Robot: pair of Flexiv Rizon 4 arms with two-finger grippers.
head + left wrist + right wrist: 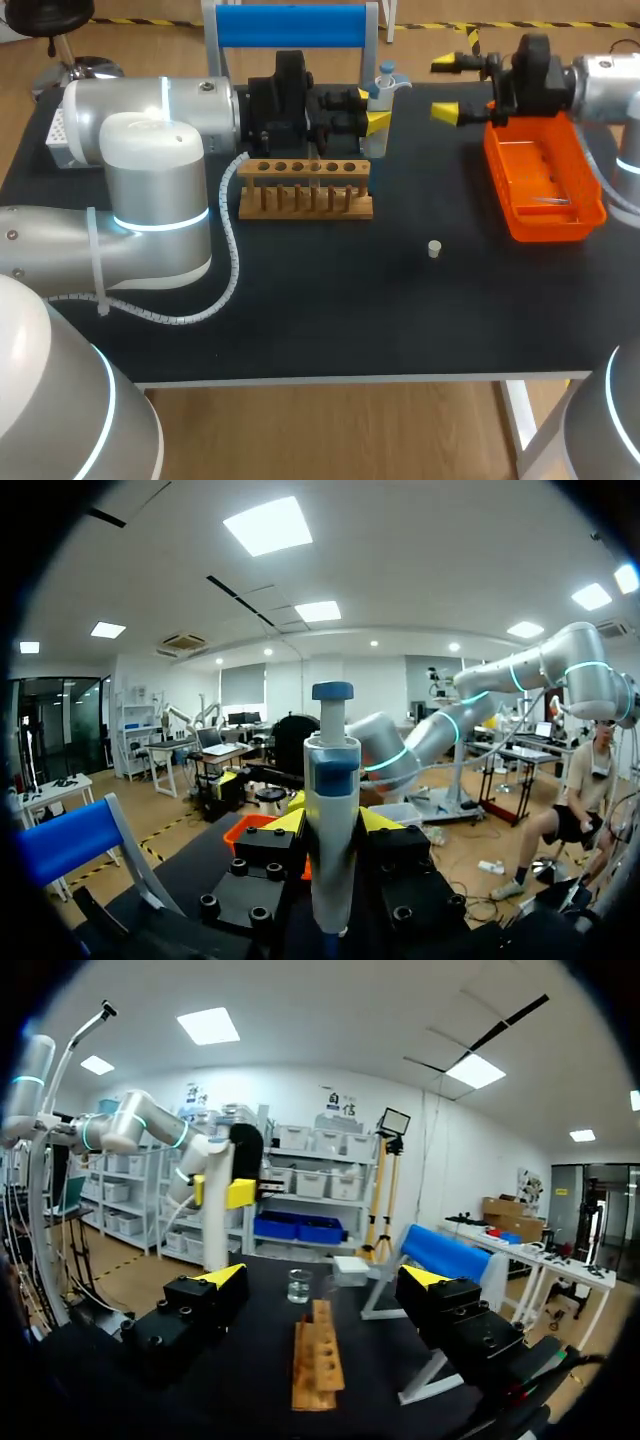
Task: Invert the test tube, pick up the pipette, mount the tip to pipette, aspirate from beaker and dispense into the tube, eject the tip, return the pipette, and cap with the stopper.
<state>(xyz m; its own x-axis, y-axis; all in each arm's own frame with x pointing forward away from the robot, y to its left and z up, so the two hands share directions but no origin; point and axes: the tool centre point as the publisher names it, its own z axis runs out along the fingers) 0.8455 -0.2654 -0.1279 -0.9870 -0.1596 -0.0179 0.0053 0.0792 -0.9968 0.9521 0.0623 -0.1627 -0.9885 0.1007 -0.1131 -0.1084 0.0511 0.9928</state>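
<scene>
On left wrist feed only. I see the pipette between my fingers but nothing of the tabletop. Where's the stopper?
Observer: In the head view the stopper lies alone on the table. It is nearer the front edge than the wooden rack, between it and the orange tray.
Operator: Right gripper holding anything?
Observer: No. The right gripper is open and empty, over the tray's far end.
Operator: Beaker?
Observer: In the right wrist view a clear beaker stands just beyond the far end of the wooden rack.
</scene>
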